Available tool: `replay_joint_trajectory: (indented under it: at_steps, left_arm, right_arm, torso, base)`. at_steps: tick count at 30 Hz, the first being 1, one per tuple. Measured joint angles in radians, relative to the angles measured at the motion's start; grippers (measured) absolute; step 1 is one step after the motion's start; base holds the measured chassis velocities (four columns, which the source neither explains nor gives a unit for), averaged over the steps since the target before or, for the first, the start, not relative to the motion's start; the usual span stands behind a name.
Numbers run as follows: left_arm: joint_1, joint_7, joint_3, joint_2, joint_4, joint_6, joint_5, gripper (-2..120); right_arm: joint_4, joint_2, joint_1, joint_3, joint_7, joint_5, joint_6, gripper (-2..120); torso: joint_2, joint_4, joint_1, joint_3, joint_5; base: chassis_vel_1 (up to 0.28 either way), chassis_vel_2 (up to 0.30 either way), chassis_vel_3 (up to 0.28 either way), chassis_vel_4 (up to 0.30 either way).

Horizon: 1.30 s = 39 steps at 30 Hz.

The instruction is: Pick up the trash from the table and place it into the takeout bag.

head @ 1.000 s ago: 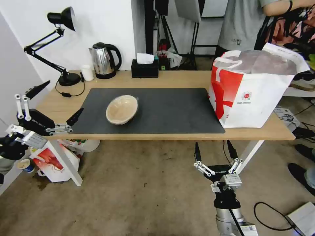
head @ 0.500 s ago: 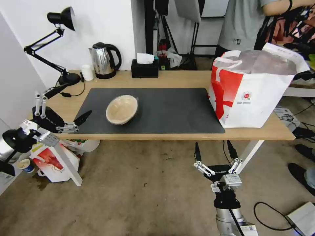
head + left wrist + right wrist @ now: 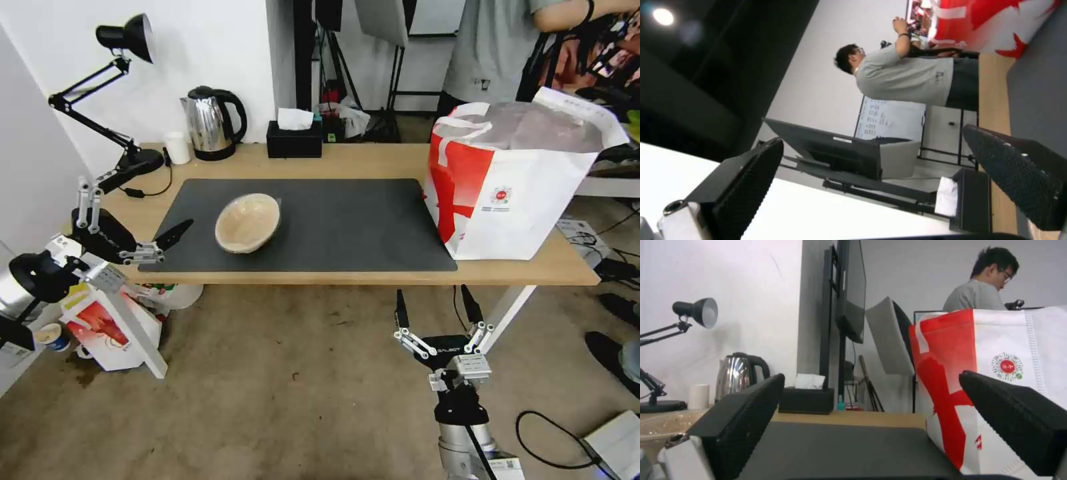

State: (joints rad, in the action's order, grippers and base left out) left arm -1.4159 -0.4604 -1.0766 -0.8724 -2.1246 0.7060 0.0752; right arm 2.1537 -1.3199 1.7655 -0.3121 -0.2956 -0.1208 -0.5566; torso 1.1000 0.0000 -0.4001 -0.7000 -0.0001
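A tan paper bowl (image 3: 248,223) lies tilted on the dark grey mat (image 3: 347,220) of the light-wood table (image 3: 360,160). It also shows low at the picture edge in the right wrist view (image 3: 658,426). The takeout bag (image 3: 513,193), white with a red side panel, stands open on the table's right end (image 3: 996,373) (image 3: 996,23). My left gripper (image 3: 159,199) hovers open over the table's left end, a short way left of the bowl, with nothing between its fingers (image 3: 746,186). My right gripper (image 3: 432,293) is open below the table's front edge, pointing up, and holds nothing (image 3: 872,375).
A desk lamp (image 3: 127,100), a small white cup (image 3: 177,147), a steel kettle (image 3: 212,123) and a black tissue box (image 3: 294,139) line the table's back edge. A smaller bag printed with a crayfish (image 3: 100,333) sits on the floor by the left table leg. A person stands behind the takeout bag.
My left gripper has risen and moved right, from beside the table's left end to over it, closer to the bowl. The right arm, bowl and bag have not moved.
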Motion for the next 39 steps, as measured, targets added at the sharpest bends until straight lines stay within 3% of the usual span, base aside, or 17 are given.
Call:
replay_joint_trajectory:
  at_steps: [3,9,12,13,14,17,19,26,39]
  left_arm:
    - [-0.033,0.001,-0.002,0.004,-0.036,-0.066,-0.106,100]
    - [-0.038,-0.001,-0.009,0.013,-0.061,-0.097,-0.145,100]
    - [-0.058,-0.002,-0.009,0.018,-0.076,-0.138,-0.214,100]
    - [-0.083,-0.001,-0.007,0.021,-0.095,-0.179,-0.303,100]
    - [-0.083,-0.001,-0.007,0.021,-0.095,-0.179,-0.303,100]
    - [-0.121,0.002,-0.002,0.027,-0.148,-0.267,-0.468,100]
    - [-0.123,0.003,-0.001,0.028,-0.158,-0.282,-0.495,100]
    - [-0.111,0.001,-0.002,0.031,-0.165,-0.289,-0.462,100]
    - [-0.070,-0.029,0.006,0.017,-0.115,-0.199,-0.190,100]
  right_arm:
    - [0.000,0.000,0.000,0.000,0.000,0.000,0.000,100]
    - [0.000,0.000,0.000,0.000,0.000,0.000,0.000,100]
    - [0.000,0.000,0.000,0.000,0.000,0.000,0.000,100]
    - [0.000,0.000,0.000,0.000,0.000,0.000,0.000,100]
    - [0.000,0.000,0.000,0.000,0.000,0.000,0.000,100]
    - [0.000,0.000,0.000,0.000,0.000,0.000,0.000,100]
    - [0.000,0.000,0.000,0.000,0.000,0.000,0.000,100]
    - [0.000,0.000,0.000,0.000,0.000,0.000,0.000,100]
    - [0.000,0.000,0.000,0.000,0.000,0.000,0.000,100]
  torso:
    - [0.000,0.0002,0.000,0.000,0.0001]
    - [0.000,-0.0002,0.000,0.000,0.0002]
    - [0.000,-0.0002,0.000,0.000,0.0001]
    - [0.000,-0.0001,0.000,0.000,0.0001]
    - [0.000,-0.0001,0.000,0.000,0.0001]
    - [0.000,0.0001,0.000,0.000,0.0003]
    - [0.000,0.0000,0.000,0.000,0.0002]
    - [0.000,-0.0001,0.000,0.000,0.0003]
    - [0.000,-0.0001,0.000,0.000,0.0001]
  base:
    - [0.000,0.000,0.000,0.000]
    - [0.000,0.000,0.000,0.000]
    - [0.000,0.000,0.000,0.000]
    - [0.000,0.000,0.000,0.000]
    - [0.000,0.000,0.000,0.000]
    - [0.000,0.000,0.000,0.000]
    - [0.000,0.000,0.000,0.000]
    - [0.000,0.000,0.000,0.000]
    - [0.000,0.000,0.000,0.000]
